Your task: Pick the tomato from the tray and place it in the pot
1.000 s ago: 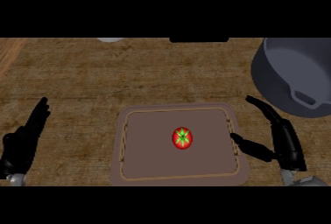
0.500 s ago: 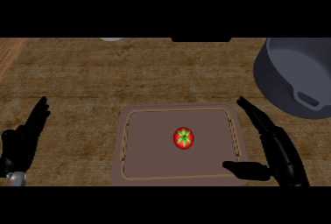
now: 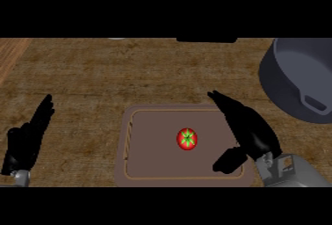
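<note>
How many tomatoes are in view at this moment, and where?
1. The single tomato lies in the tray, right of its middle, close to the open right hand, which does not touch it. The pot's inside shows only partly, so nothing can be said of it.

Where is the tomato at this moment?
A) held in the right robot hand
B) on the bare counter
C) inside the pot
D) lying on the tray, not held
D: the tomato lies on the tray, with the open right robot hand beside it, not touching.
</note>
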`<control>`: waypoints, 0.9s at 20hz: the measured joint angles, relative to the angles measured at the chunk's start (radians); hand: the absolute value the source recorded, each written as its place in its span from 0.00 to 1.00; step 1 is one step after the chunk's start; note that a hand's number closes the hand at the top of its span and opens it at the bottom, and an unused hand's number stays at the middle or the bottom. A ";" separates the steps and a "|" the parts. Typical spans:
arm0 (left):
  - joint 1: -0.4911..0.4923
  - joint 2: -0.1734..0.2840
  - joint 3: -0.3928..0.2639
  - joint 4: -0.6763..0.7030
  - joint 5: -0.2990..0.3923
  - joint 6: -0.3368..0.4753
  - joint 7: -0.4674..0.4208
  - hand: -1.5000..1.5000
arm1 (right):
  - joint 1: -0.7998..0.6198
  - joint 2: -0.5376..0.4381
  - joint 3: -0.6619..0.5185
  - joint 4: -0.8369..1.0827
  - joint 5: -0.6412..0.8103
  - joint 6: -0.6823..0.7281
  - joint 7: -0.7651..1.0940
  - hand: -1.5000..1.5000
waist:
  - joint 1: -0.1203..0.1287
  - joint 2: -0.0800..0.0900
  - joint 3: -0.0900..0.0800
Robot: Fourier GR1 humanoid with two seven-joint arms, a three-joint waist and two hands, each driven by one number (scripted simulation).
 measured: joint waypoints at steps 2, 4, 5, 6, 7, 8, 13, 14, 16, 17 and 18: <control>-0.004 0.003 0.009 0.009 0.003 -0.008 -0.002 0.50 | -0.053 0.045 0.026 0.038 -0.029 0.072 0.084 0.00 | 0.000 0.000 0.000; -0.007 0.000 0.012 0.013 0.001 -0.011 -0.002 0.50 | -0.106 0.078 0.021 0.089 -0.078 0.141 0.134 0.00 | -0.001 0.000 0.001; -0.018 -0.005 0.009 0.016 -0.005 -0.006 0.007 0.50 | -0.129 0.105 0.028 0.104 -0.094 0.160 0.157 0.00 | -0.004 0.000 0.001; -0.019 -0.007 0.013 0.025 -0.009 -0.007 0.000 0.50 | -0.145 0.124 0.029 0.136 -0.103 0.172 0.160 0.00 | -0.006 0.000 0.001; -0.017 -0.009 0.015 0.024 -0.011 -0.008 -0.001 0.50 | -0.161 0.145 0.029 0.160 -0.115 0.185 0.168 0.00 | -0.008 0.000 0.001; -0.016 -0.010 0.022 0.025 -0.007 -0.014 -0.001 0.50 | -0.177 0.161 0.024 0.186 -0.126 0.197 0.171 0.00 | -0.009 -0.001 0.002; -0.015 -0.021 0.041 0.028 -0.023 -0.021 0.000 0.50 | -0.215 0.237 0.026 0.285 -0.120 0.230 0.175 0.00 | -0.017 -0.002 0.002; -0.011 -0.019 0.046 0.024 -0.022 -0.028 -0.001 0.50 | -0.219 0.244 0.029 0.307 -0.111 0.236 0.170 0.00 | -0.017 -0.002 0.002; 0.000 -0.022 0.053 0.016 -0.023 -0.034 -0.004 0.50 | -0.249 0.262 0.024 0.361 -0.102 0.249 0.166 0.00 | -0.016 -0.002 0.003; 0.000 -0.022 0.060 0.031 -0.023 -0.042 -0.018 0.50 | -0.261 0.278 0.027 0.386 -0.092 0.251 0.170 0.00 | -0.016 -0.002 0.003; -0.005 -0.029 0.060 0.035 -0.028 -0.040 -0.018 0.50 | -0.264 0.291 0.032 0.397 -0.080 0.251 0.173 0.00 | -0.018 -0.002 0.002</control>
